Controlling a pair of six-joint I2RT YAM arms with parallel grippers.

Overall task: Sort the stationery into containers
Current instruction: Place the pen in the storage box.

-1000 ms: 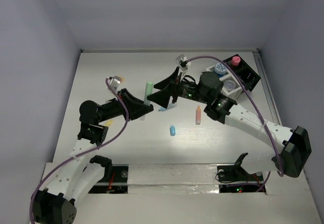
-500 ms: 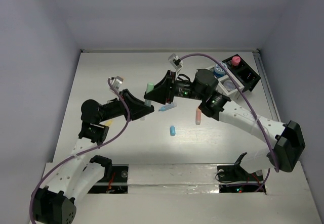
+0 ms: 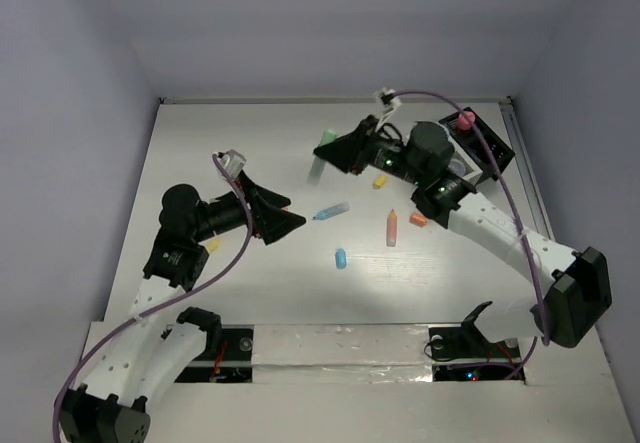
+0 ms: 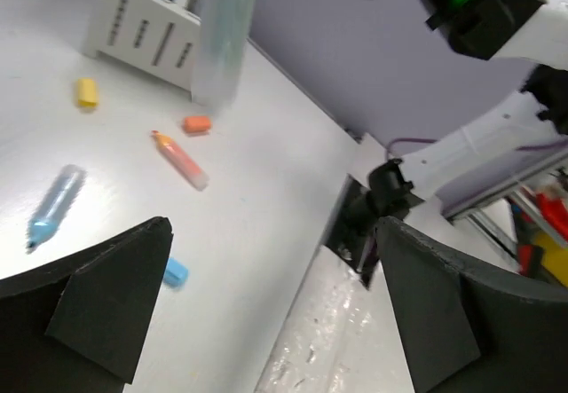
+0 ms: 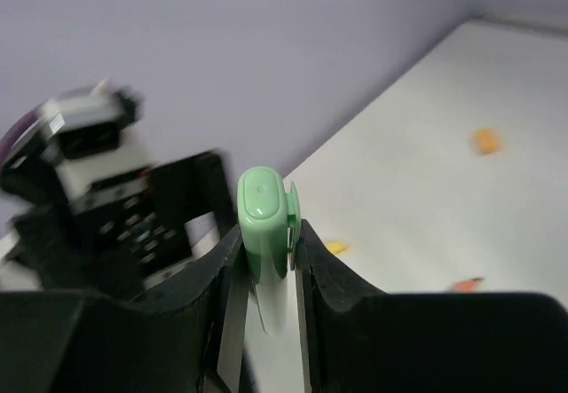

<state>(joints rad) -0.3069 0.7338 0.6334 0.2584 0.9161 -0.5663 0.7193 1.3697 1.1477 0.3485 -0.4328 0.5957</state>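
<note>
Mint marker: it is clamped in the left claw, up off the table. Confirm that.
Wrong claw. The mint marker is clamped in the right claw, up off the table. The right wrist view shows its fingers pressed on either side of the marker. The left claw stands open with nothing in it.

3 cams: 1 fixed overhead, 2 on the wrists.
Top ext. sits high off the near edge of the table (image 3: 200,143), looks down & fwd over all of it to the back wall (image 3: 330,23). L wrist cam is tilted, well above the table, looking past the left fingers (image 4: 98,304) twd the right arm (image 4: 479,20) & organizer (image 4: 142,34); shares orange pen (image 4: 177,158) & blue pen (image 4: 53,207) w/ top view. R wrist cam looks v. close along the right fingers (image 5: 213,304) at the mint pen (image 5: 264,220), left arm (image 5: 115,207) blurred behind; all 3 views catch that pen.
</note>
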